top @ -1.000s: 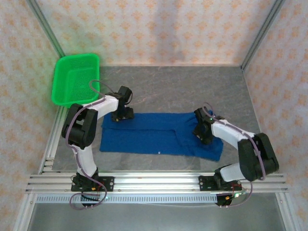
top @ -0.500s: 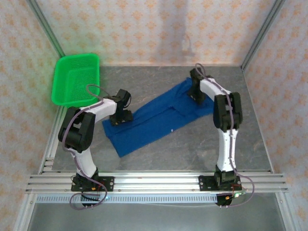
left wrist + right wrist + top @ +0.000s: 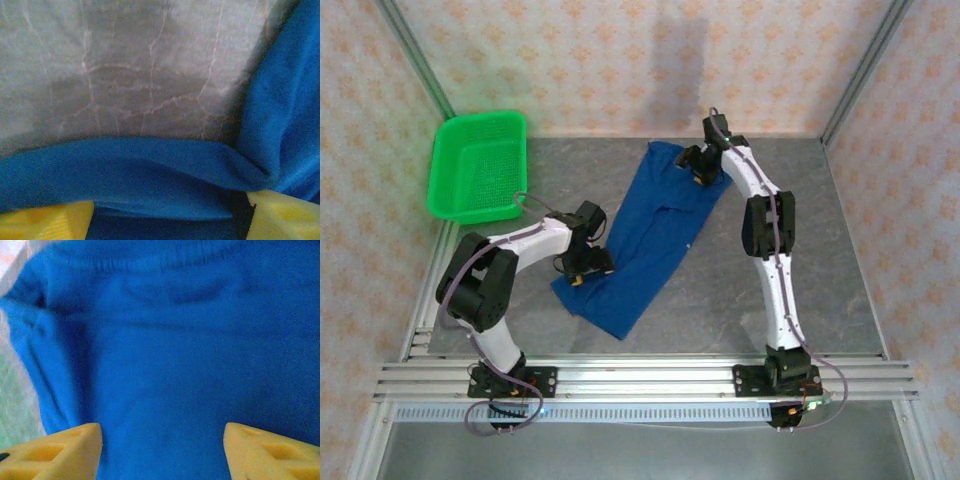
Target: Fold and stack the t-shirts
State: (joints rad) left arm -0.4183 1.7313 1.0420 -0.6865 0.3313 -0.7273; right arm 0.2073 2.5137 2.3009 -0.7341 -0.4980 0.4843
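t-shirt (image 3: 658, 232) | royal blue, plain | folded into long strip | lies flat, diagonal, far-centre to near-left

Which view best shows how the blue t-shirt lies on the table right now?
Top external: the whole t-shirt lies diagonally, far centre to near left. Left wrist gives a raised fold at its edge; right wrist, a close patch with a ribbed band.

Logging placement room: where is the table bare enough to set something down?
Bare table right of the right arm to the wall, and the near strip between t-shirt and rail. Crowded centre-left: t-shirt, left hand, basket.
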